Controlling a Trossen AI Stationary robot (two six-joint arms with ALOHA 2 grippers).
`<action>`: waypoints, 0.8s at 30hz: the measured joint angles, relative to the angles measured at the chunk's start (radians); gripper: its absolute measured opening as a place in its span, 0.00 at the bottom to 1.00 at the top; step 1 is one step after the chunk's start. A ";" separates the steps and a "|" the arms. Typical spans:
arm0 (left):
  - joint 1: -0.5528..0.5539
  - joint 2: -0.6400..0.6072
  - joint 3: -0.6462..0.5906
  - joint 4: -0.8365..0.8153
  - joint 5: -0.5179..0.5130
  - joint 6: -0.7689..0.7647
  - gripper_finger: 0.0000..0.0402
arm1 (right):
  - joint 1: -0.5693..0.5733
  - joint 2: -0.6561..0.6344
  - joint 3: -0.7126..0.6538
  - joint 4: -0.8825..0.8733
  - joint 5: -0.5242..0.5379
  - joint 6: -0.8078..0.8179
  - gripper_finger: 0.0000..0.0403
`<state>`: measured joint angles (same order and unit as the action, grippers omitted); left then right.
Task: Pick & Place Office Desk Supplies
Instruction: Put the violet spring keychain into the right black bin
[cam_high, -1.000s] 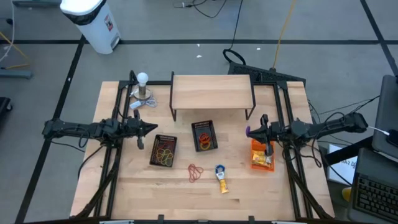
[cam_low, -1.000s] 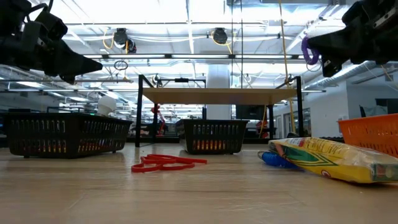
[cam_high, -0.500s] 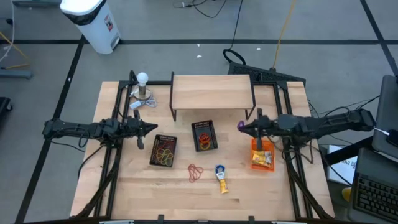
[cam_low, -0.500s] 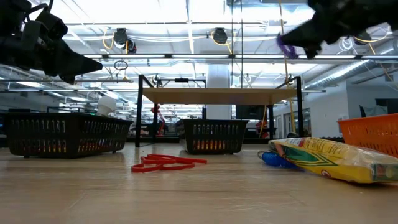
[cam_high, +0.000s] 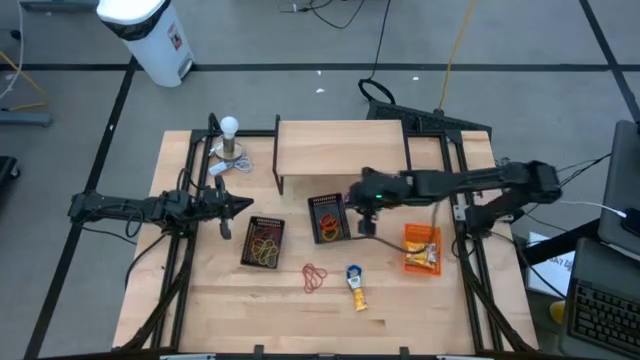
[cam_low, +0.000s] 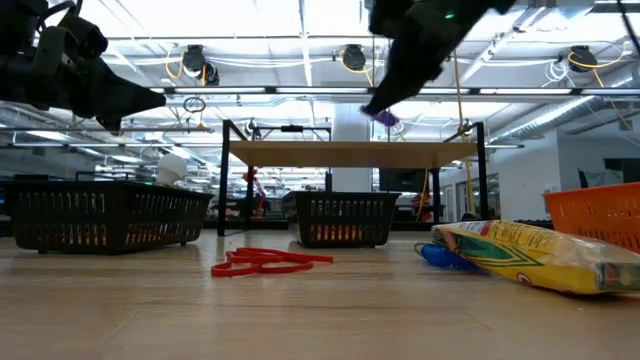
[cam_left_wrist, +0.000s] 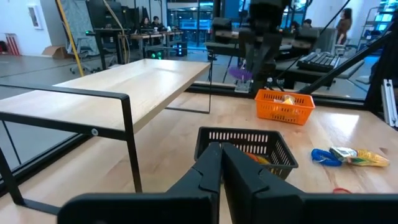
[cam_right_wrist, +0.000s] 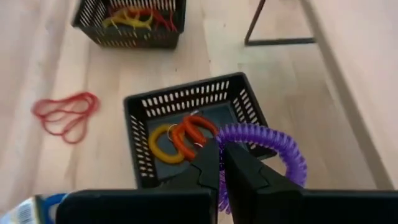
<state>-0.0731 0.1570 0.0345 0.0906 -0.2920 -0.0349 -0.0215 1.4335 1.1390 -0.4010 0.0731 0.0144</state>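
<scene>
Three baskets are counted on the table (cam_high: 420, 300): two black ones and one orange one. The right gripper (cam_high: 362, 215) is reached across to the middle, hovering in the air just beside the nearer black basket (cam_high: 328, 218), and its fingers are clenched on a purple coil (cam_right_wrist: 264, 146). In the right wrist view the coil is seen hanging above that basket, inside which one yellow ring (cam_right_wrist: 161, 142) and orange rings (cam_right_wrist: 193, 130) are lying. In the low view the coil (cam_low: 384, 117) is held high above the tabletop.

The second black basket (cam_high: 263, 241) is placed to the left and is filled with red and yellow bands; their number cannot be told. One loose tangle of red bands (cam_high: 314, 278) is left on the bare wood in front of the two black baskets. One yellow packet (cam_high: 356, 292) with a blue end lies just right of it. The orange basket (cam_high: 421, 247) stands near the right edge with yellow packets inside.

The left gripper (cam_high: 243, 205) is kept waiting over the table's left side, its fingers pressed together with nothing between them. One wooden shelf (cam_high: 340, 148) stands at the back.
</scene>
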 joint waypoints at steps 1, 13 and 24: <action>0.000 0.000 0.000 0.000 0.000 0.000 0.02 | 0.000 0.037 0.028 -0.010 0.000 -0.008 0.00; 0.000 0.000 0.000 -0.004 0.000 -0.010 0.05 | 0.001 0.349 0.166 0.001 -0.055 -0.010 0.00; 0.000 0.000 0.000 -0.011 0.001 -0.021 0.02 | 0.000 0.449 0.167 0.080 -0.129 -0.033 0.06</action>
<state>-0.0732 0.1568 0.0345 0.0795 -0.2913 -0.0555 -0.0220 1.8824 1.3064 -0.3211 -0.0560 -0.0185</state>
